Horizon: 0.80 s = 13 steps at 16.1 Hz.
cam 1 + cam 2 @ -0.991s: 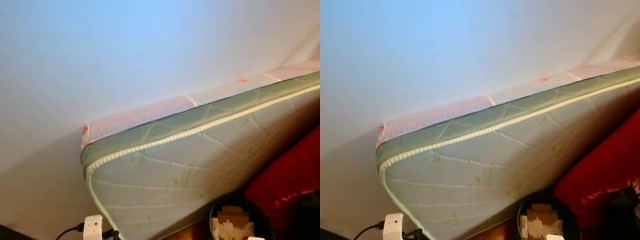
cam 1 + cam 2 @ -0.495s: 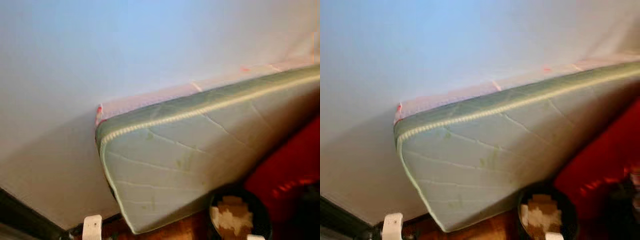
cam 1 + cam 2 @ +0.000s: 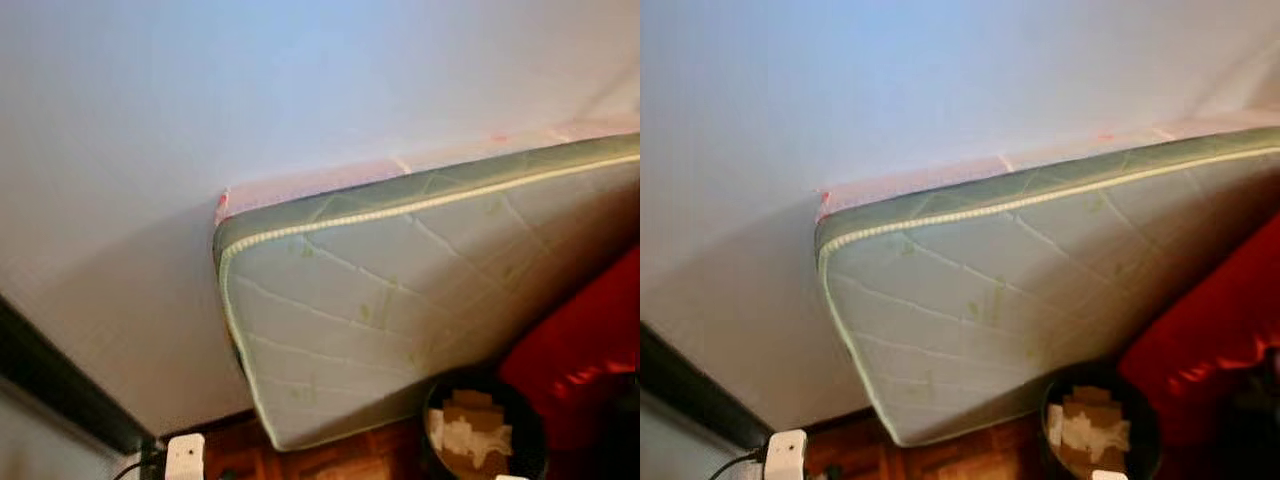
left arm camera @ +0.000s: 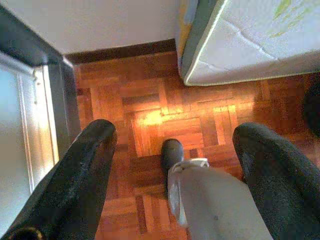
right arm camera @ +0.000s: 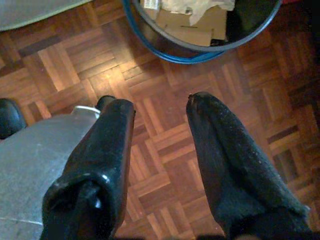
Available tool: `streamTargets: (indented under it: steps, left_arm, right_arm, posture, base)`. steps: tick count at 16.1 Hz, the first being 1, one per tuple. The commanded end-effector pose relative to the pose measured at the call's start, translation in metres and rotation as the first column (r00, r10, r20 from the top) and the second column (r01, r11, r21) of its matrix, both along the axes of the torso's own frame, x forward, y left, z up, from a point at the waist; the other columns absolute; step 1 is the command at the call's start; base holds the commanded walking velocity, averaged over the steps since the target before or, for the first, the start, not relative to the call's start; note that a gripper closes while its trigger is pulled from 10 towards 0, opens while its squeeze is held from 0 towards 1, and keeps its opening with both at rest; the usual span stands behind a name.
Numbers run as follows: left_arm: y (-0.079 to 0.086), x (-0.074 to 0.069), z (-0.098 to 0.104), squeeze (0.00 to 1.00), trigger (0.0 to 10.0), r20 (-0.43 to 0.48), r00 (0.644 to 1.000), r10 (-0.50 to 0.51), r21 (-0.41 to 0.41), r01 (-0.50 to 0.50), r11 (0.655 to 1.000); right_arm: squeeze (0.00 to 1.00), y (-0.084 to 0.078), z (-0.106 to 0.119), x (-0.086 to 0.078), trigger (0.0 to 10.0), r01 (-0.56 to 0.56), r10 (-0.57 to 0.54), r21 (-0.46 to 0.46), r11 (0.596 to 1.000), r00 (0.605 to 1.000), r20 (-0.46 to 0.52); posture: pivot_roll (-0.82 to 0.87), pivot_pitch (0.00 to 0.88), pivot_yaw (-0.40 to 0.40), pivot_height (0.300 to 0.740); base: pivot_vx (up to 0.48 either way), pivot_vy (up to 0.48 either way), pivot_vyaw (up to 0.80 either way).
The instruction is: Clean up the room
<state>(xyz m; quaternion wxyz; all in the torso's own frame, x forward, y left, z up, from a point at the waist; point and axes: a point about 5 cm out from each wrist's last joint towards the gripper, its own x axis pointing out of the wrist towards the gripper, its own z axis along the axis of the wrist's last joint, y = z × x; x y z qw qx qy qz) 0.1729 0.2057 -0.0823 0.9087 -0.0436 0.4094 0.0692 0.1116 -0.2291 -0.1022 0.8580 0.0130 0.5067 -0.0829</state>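
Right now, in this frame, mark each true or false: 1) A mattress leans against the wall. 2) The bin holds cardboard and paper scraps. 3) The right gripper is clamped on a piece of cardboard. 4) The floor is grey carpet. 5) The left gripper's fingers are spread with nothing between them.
1) True: the mattress stands on edge against the white wall.
2) True: the round dark bin has cardboard and crumpled paper inside.
3) False: the right gripper hangs open above the floor, holding nothing.
4) False: the floor is reddish wooden parquet.
5) True: the left gripper is open, with floor and the robot's own leg seen past its fingers.
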Motion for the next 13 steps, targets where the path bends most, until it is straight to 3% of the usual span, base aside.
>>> streamTargets:
  steps: [1,6,13]
  left_arm:
    - [0.0408,-0.0405,-0.0100,0.00,10.0,-0.212,0.977,-0.014,0.077,0.031,0.997]
    - [0.0341,-0.0363,-0.0104,0.00,10.0,-0.203,0.979,-0.014,0.064,0.027,0.998]
    - [0.0420,-0.0439,-0.0106,0.00,10.0,-0.215,0.977,-0.016,0.076,0.033,0.997]
  right_arm:
    - [0.00,0.0178,0.0039,0.0293,10.0,0.048,-0.048,0.146,0.988,0.999,-0.006]
    - [0.00,0.0170,0.0038,0.0289,10.0,0.052,-0.051,0.143,0.988,0.999,-0.010]
    - [0.00,0.0165,0.0036,0.0280,10.0,0.036,-0.033,0.139,0.990,0.999,-0.022]
  posture:
    - [0.05,0.000,-0.006,0.740]
    - [0.05,0.000,-0.008,0.740]
    - [0.05,0.000,-0.011,0.740]
  base:
    - [0.000,0.000,0.00]
    - [0.000,0.000,0.00]
    - [0.000,0.000,-0.78]
